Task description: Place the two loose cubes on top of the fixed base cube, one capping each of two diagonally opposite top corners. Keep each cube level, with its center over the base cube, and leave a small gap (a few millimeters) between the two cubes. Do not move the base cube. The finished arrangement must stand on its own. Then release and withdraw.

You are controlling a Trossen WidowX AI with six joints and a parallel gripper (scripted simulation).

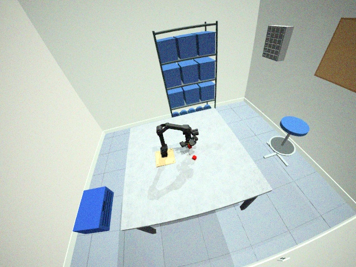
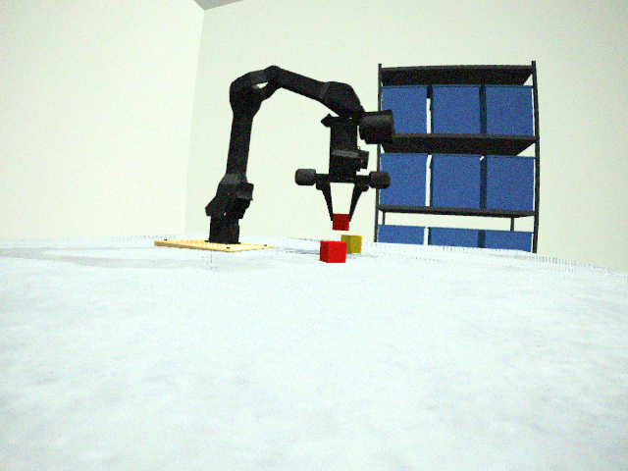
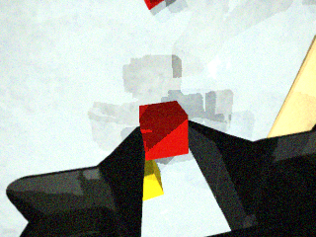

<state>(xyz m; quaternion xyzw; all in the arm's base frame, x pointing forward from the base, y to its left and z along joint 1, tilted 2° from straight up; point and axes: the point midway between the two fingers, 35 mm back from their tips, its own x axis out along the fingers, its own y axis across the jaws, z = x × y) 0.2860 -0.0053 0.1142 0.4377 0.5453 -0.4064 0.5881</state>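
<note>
Held red cube point(image 2: 340, 221): clamped between the two fingertips of the gripper point(image 2: 340, 217), lifted off the table point(image 2: 304, 354), nothing touching its underside. In the wrist view this cube point(image 3: 164, 129) sits square between the dark fingers.

Yellow cube point(image 2: 351, 243): resting on the table, below the held cube at about 5 o'clock in the exterior view. In the wrist view it point(image 3: 152, 182) shows partly hidden under the held cube, at 6 o'clock.

Second red cube point(image 2: 333, 251): on the table, near the yellow cube at its 8 o'clock, apart from the gripper.

Arm point(image 2: 237, 152): rises from a tan base plate point(image 2: 213, 245).
</note>
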